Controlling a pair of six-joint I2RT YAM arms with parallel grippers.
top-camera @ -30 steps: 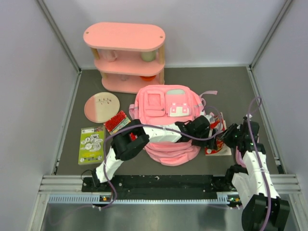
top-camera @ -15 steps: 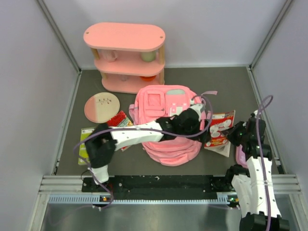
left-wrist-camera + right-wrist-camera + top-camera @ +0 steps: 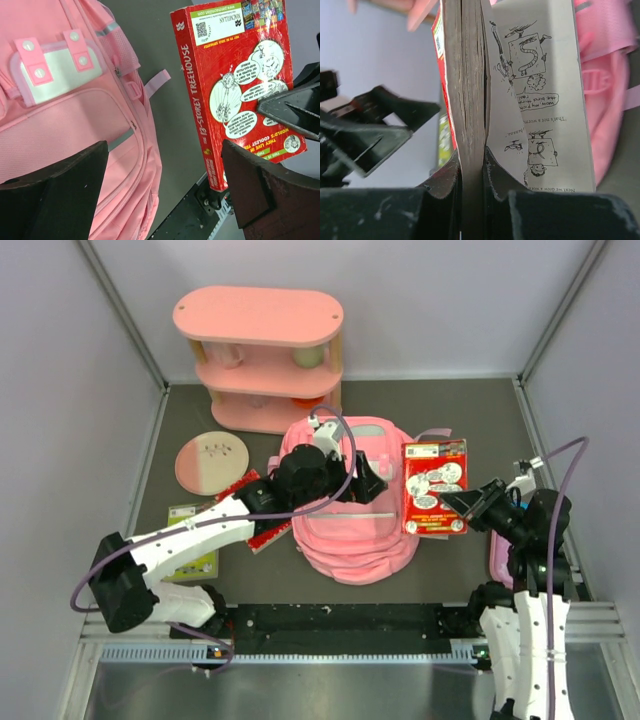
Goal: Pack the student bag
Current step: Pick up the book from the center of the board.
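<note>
**Near right.** The right gripper (image 3: 452,503) is clamped on the right edge of a red paperback (image 3: 434,480). In its wrist view the two fingers (image 3: 445,182) pinch the page block from both sides, and one loose page leans away to the right. The spine reads "13-STOREY TREEHOUSE". The paperback is held with a printed cover facing up, just beside the right flank of the student bag (image 3: 345,535). Whether the two touch cannot be told. Behind the right arm, a flat pink case (image 3: 494,562) is mostly hidden.

**Middle.** The student bag lies at mid-table on its back, front pockets up. Its long axis runs near to far. The rounded, layered end points at the arm bases, and the end with the white buckle flap (image 3: 52,70) points at the shelf. A grey zip strip (image 3: 121,139) and a pink strap (image 3: 156,81) show in the left wrist view, where the frame's left and lower edges cut the bag off. The left gripper (image 3: 367,480) hangs over the bag's far half, jaws spread wide and holding nothing. Its wrist hides the middle of the pockets from above.

**Left and far.** The left arm covers part of a red packet (image 3: 238,492) and a green packet (image 3: 183,518) on the dark table (image 3: 470,410). Beyond them lies a round pink disc (image 3: 212,461). At the far edge stands a pink three-tier shelf (image 3: 258,316). The small things on its tiers are too shadowed to name.
</note>
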